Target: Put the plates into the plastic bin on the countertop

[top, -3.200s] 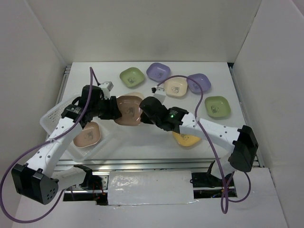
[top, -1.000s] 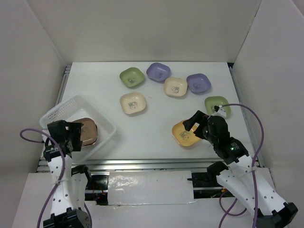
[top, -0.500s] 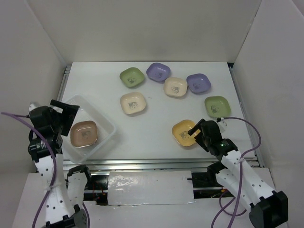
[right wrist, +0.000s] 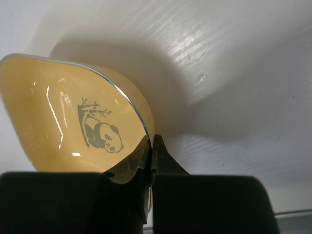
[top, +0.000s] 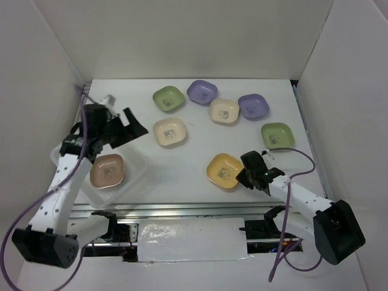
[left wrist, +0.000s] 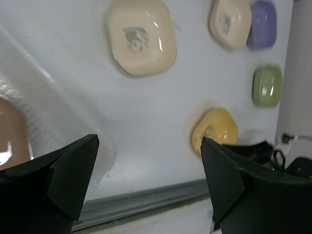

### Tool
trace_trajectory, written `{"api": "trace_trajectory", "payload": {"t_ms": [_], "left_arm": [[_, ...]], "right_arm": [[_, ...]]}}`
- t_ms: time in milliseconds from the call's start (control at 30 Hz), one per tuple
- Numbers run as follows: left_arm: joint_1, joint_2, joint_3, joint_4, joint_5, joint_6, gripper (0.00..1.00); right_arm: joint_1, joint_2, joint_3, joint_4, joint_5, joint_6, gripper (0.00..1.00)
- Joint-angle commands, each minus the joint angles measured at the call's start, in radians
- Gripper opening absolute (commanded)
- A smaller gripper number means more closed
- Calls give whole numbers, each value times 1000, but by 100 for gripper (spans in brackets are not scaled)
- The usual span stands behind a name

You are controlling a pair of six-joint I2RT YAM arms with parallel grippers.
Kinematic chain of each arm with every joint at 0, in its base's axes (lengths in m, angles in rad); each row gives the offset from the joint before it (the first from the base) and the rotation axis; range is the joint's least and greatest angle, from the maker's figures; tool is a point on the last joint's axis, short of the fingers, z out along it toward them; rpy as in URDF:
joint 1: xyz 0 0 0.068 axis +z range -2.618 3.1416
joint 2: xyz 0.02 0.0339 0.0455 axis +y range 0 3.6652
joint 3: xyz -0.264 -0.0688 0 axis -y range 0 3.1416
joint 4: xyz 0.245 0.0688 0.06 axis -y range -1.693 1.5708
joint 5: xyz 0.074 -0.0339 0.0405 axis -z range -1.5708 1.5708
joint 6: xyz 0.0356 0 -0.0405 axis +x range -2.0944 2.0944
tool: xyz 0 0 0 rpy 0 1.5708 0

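My right gripper (top: 245,174) (right wrist: 153,146) is shut on the right rim of a yellow plate (top: 223,170) (right wrist: 73,112) with a panda print, near the countertop's (top: 182,163) front edge. The plate tilts in the right wrist view. The plastic bin (top: 134,172) (left wrist: 51,100) stands at the left with a brown plate (top: 107,170) (left wrist: 9,139) inside. Over the bin's far corner my left gripper (top: 136,125) (left wrist: 148,163) hangs open and empty. A cream plate (top: 169,131) (left wrist: 141,36) lies just to its right.
Toward the back lie a green plate (top: 168,98), a purple plate (top: 202,91), a cream plate (top: 224,111) (left wrist: 230,16), another purple plate (top: 253,106) (left wrist: 263,24) and a green plate (top: 277,135) (left wrist: 267,86). White walls enclose three sides. A metal rail (top: 182,209) runs along the front.
My right gripper has shut on the yellow plate's rim, and the plate has shifted slightly left. The left arm swung from the bin's left side up over its far corner.
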Motion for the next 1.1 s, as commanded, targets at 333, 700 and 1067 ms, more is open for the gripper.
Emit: {"api": "trace_trajectory", "payload": {"t_ms": [333,700,1067], "left_arm": [[-738,464,262,-44,-351,166,98],[-772,523,301,-150,-577,75,0],[-27,4,-42,-113,-445,-166,0]], "right_arm": [[453,167,611,-342,210,-110,0],[511,94,637,-359,251,-89,0],[326,-117,450,-308,176,-163,90]]}}
